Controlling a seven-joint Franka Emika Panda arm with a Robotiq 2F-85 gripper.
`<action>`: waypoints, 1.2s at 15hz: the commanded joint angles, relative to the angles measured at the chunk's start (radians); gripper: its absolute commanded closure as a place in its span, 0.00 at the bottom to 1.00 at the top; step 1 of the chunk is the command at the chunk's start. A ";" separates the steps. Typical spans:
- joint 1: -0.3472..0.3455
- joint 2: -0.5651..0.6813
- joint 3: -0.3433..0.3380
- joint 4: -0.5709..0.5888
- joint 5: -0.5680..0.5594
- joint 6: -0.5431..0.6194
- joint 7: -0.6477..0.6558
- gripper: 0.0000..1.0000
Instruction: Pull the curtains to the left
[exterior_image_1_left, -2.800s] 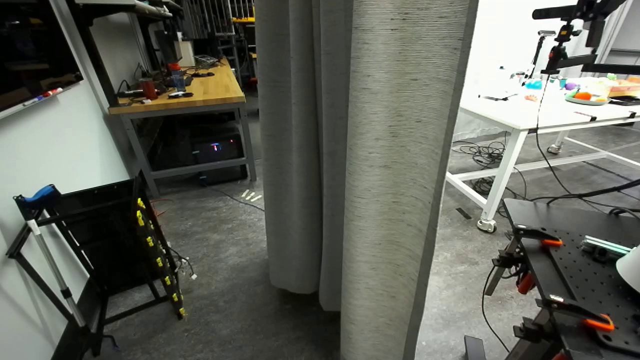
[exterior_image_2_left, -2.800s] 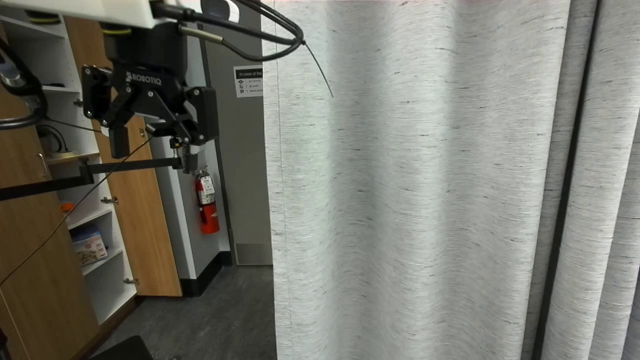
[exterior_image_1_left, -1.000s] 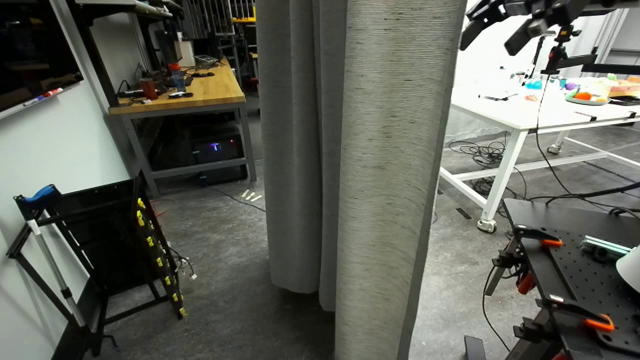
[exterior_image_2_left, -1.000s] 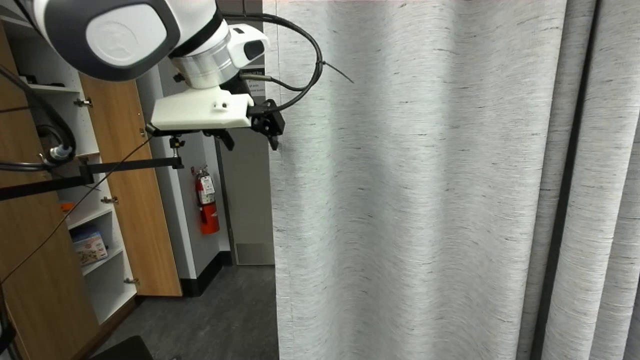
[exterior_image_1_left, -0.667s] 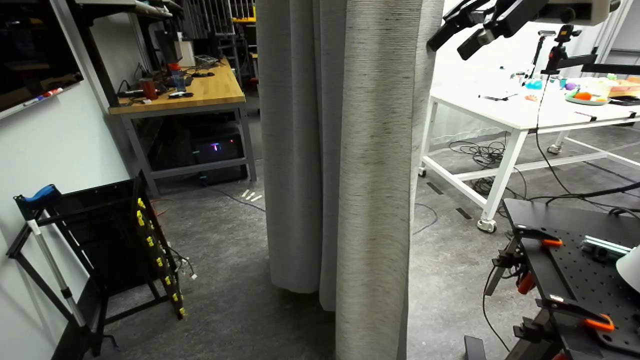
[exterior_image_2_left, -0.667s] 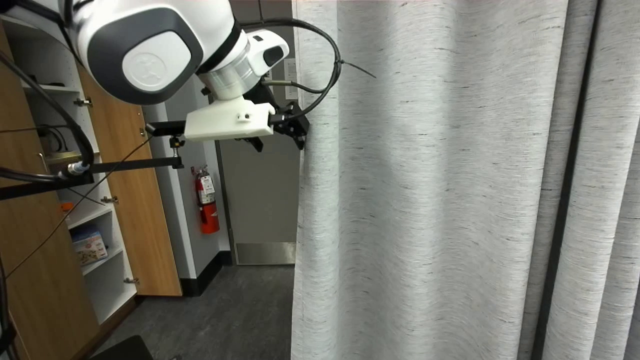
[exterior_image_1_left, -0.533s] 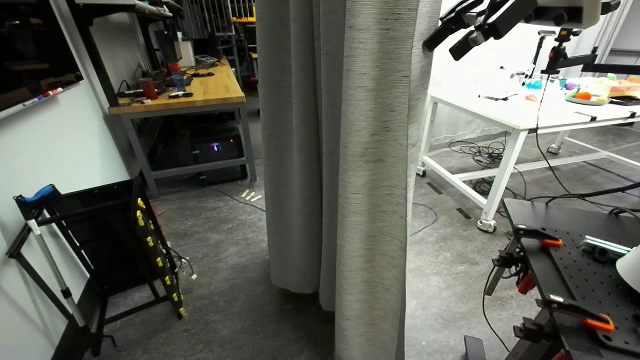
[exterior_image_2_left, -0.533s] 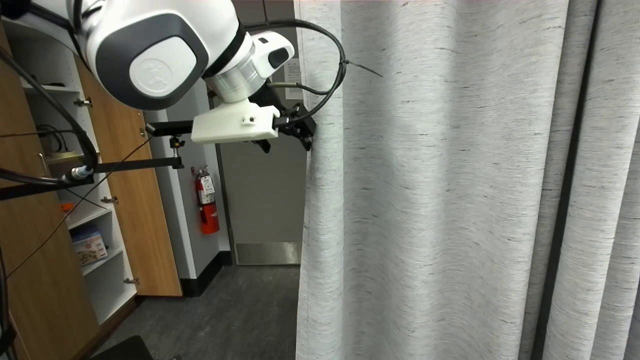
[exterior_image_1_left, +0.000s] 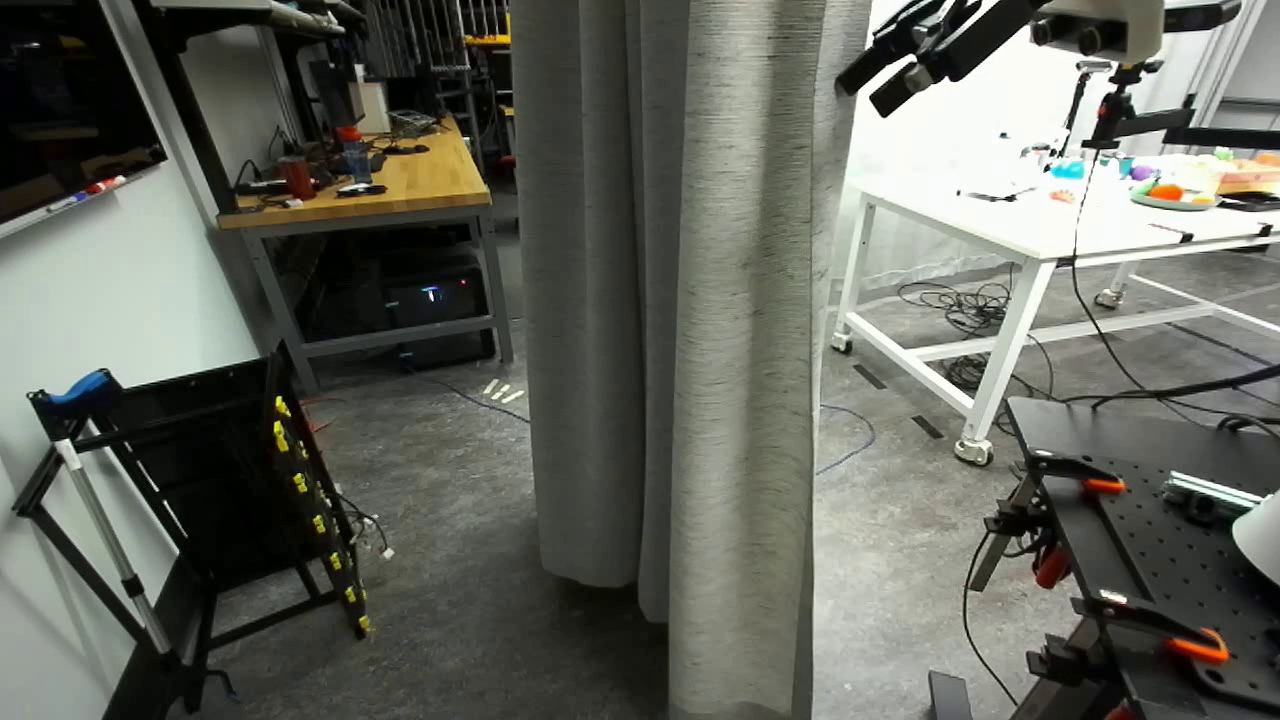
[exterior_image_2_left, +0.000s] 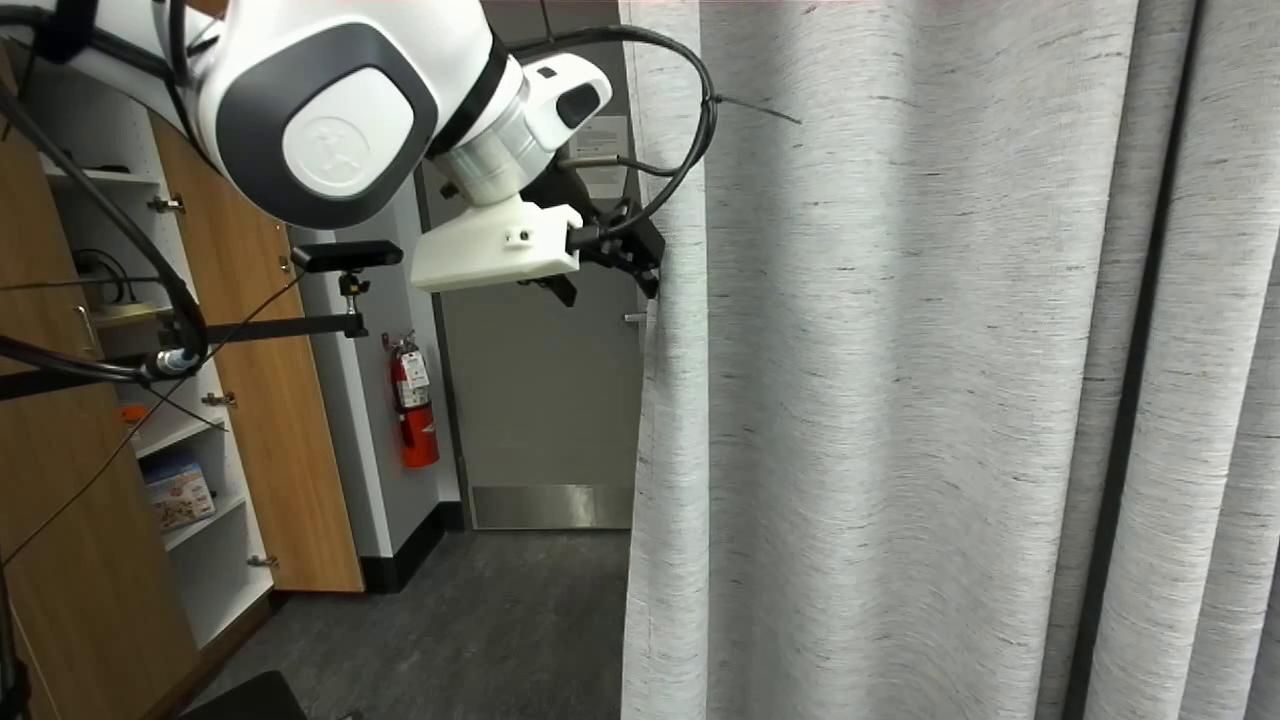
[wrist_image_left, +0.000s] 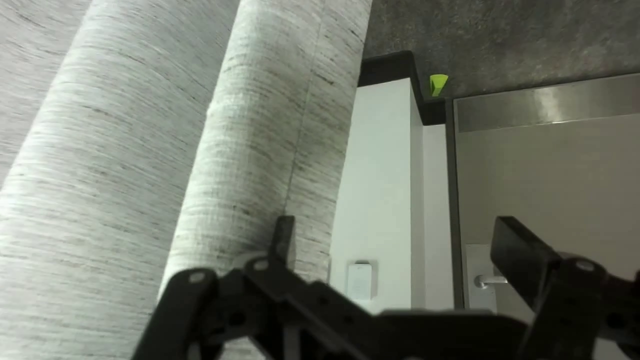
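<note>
The curtains (exterior_image_1_left: 750, 350) are tall light grey-beige drapes with vertical folds. They fill the right side of an exterior view (exterior_image_2_left: 850, 400) and the left of the wrist view (wrist_image_left: 260, 125). My gripper (exterior_image_1_left: 868, 92) is at the curtains' free edge, high up; it also shows in an exterior view (exterior_image_2_left: 609, 293). In the wrist view the gripper (wrist_image_left: 395, 222) has its fingers wide apart with nothing between them. Its left finger lies against the cloth near the hem seam and seems to press it. The right finger is off the fabric, in front of the door.
A white table (exterior_image_1_left: 1000, 225) and a black pegboard cart (exterior_image_1_left: 1130, 560) stand beyond the curtain edge. A camera on a black bar (exterior_image_2_left: 270, 328) is behind the arm. A grey door (exterior_image_2_left: 540, 400), fire extinguisher (exterior_image_2_left: 413, 405) and open cabinet (exterior_image_2_left: 290, 450) are further back.
The arm has come in and moved its gripper against the curtains' free edge. The edge has been pushed back toward the folds and bunches, uncovering more of the door and white table.
</note>
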 joint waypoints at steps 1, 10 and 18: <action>-0.069 -0.001 0.017 0.001 -0.078 0.011 0.063 0.00; -0.222 0.061 0.074 0.002 -0.148 0.104 0.201 0.00; -0.334 0.149 0.202 0.003 -0.176 0.184 0.335 0.42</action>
